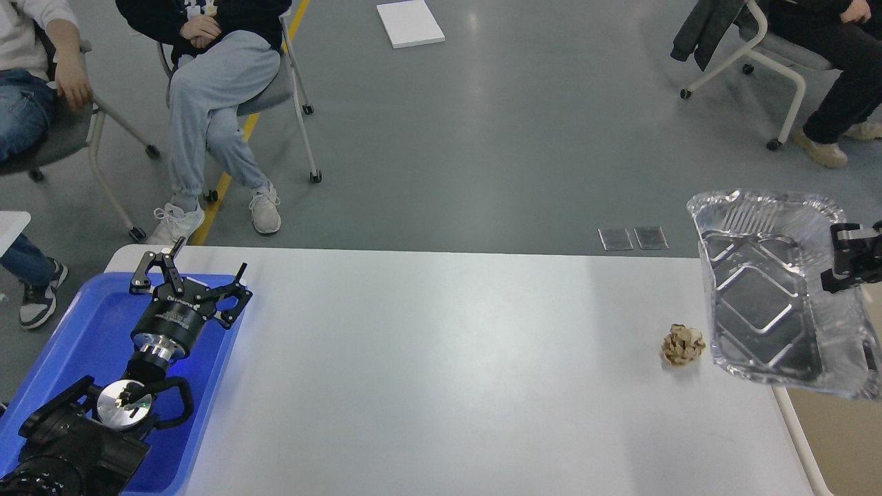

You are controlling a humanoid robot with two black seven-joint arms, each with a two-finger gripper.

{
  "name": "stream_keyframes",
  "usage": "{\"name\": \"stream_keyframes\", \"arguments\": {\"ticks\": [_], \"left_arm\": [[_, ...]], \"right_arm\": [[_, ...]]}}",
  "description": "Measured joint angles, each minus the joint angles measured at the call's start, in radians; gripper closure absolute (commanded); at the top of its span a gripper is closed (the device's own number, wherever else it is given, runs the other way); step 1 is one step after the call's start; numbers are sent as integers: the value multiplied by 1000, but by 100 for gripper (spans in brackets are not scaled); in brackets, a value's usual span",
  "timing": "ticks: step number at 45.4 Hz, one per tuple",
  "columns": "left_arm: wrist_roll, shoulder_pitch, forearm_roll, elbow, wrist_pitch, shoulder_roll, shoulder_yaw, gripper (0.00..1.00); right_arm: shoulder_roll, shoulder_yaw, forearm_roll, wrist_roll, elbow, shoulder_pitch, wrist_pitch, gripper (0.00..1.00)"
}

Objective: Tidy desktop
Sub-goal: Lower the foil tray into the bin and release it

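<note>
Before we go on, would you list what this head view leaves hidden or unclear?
- Right gripper: only partly in frame at the right edge; whether its fingers clamp the foil tray rim cannot be told.
- Blue tray: its contents are hidden by the left arm and left gripper, and its left side is cut off.
- Crumpled paper ball on the desktop: too small to identify further.

Surface point(441, 358) bare across its middle; wide free passage there. Obstacles: crumpled paper ball point(683, 344) near right edge, just beside foil tray point(772, 289), which overhangs that edge, apparently raised. Blue tray point(83, 344) occupies left corner, with left claw point(189, 275) above it, fingers spread.
</note>
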Motion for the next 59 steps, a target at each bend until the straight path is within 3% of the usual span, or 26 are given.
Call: {"name": "stream_keyframes", "arguments": {"ticks": [8,29,41,59], "left_arm": [[0,0,0,0,0,0,0,0],[0,0,0,1,0,0,-1,0],[0,0,0,1,0,0,-1,0],[0,0,-1,1,0,0,-1,0]], "right_arm": [[-125,68,-30,-2,-103,-104,1,100],[-291,368,-38,-4,-398,-484,-1,100],[-304,530,18,-5,-524,-738,-60,100],[-200,692,260,-4,-722,-1123,-156,100]]}}
